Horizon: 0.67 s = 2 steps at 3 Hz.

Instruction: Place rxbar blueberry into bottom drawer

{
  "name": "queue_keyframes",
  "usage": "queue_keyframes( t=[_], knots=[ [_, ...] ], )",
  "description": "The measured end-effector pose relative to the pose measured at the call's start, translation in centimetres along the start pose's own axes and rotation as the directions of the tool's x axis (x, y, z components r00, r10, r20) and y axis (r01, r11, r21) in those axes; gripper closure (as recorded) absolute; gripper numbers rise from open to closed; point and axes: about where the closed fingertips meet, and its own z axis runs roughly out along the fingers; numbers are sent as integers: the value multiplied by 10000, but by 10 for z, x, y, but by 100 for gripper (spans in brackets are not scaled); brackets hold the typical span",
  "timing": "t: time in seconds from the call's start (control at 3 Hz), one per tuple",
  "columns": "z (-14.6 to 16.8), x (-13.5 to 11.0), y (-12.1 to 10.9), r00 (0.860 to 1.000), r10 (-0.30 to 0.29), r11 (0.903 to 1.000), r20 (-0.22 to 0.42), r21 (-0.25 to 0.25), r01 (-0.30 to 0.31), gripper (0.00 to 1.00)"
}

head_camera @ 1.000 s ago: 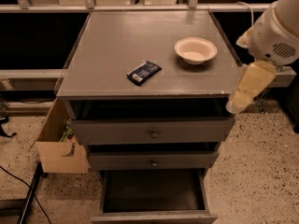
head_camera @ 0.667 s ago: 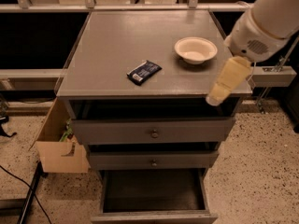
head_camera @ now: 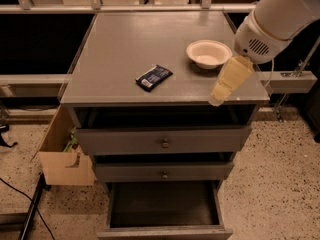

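Overhead, the robot's white arm (head_camera: 280, 14) reached in from the upper right. Its pale, cream-coloured gripper (head_camera: 218, 96) hung tilted down and to the left over the right front corner of the gray counter (head_camera: 120, 44), with its tip near the front edge. How far the gripper was open could not be told from this view, and no object showed in its hold.

The rxbar blueberry (head_camera: 154, 77) lay flat on the counter to the left of the gripper, well apart from it and untouched. It was turned on a diagonal, with the white end of its dark blue wrapper pointing toward the front left. Just behind the gripper, close to the rounded housing of the arm, a cream round bowl (head_camera: 209, 53) stood upright on the counter.

Below the gripper and to its left, the bottom drawer (head_camera: 165, 232) stood pulled out, its dark interior open to view behind a plain gray front. Between the gripper and that drawer sat the top drawer (head_camera: 125, 140) and the middle drawer (head_camera: 125, 172), each with a round metal knob and a dark gap above it. Far to the left of the gripper and lower down, a cardboard box (head_camera: 62, 159) rested on the speckled floor (head_camera: 280, 184) beside the cabinet.
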Motion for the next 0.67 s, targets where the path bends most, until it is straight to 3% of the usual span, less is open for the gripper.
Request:
queue_keyframes(
  t=[0.33, 0.67],
  knots=[
    [3, -6, -1, 9997, 228, 9995, -86, 232, -226, 0],
    [26, -31, -11, 9970, 735, 9958, 223, 522, -746, 0]
  ],
)
